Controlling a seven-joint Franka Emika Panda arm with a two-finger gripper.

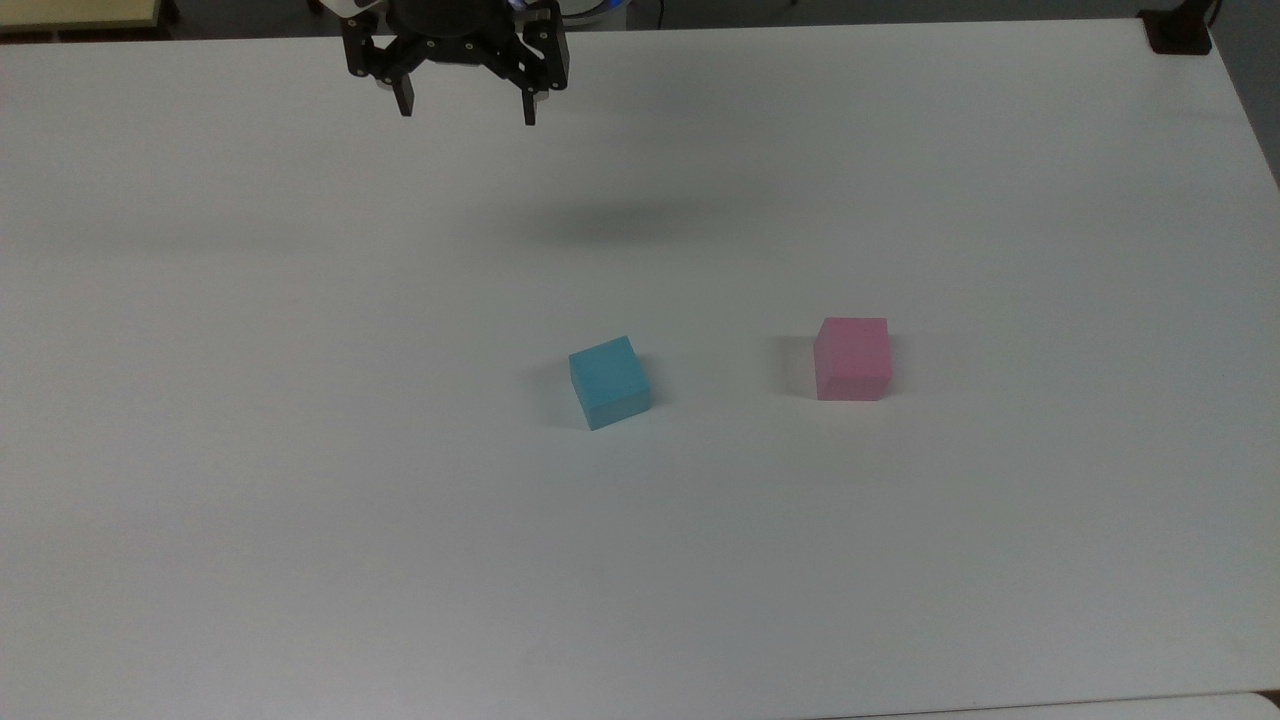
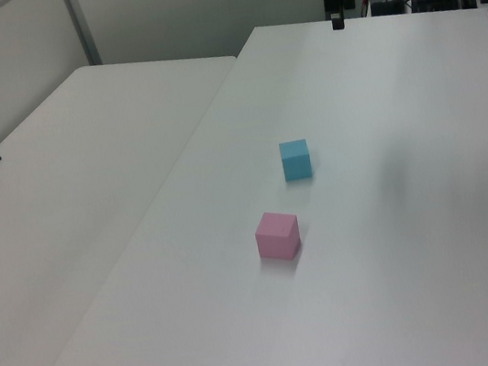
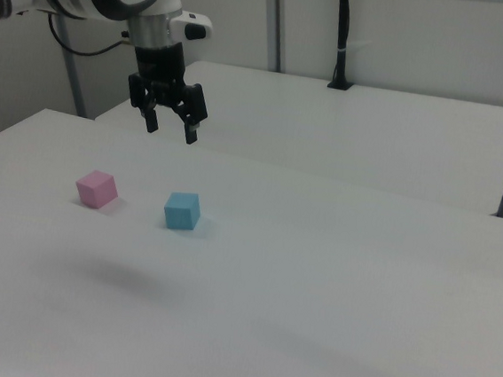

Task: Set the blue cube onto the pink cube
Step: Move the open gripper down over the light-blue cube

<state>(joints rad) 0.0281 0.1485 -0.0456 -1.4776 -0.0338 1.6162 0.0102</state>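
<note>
The blue cube point(image 1: 609, 381) sits flat on the white table point(image 1: 300, 500), well below the gripper point(image 1: 467, 108) and, in the top view, a little to its right and nearer the camera; nothing touches it, so the pick has not begun. The pink cube point(image 1: 852, 358) rests farther from the gripper still, off to the top view's right of the blue one, the two well apart with bare table between, which leaves room for fingers to come down on either side of the blue cube. The gripper hangs high above the table, fingers spread wide and holding nothing, apparently ready to descend. In the right view, a black post point(image 3: 342, 37) stands on a second table behind
</note>
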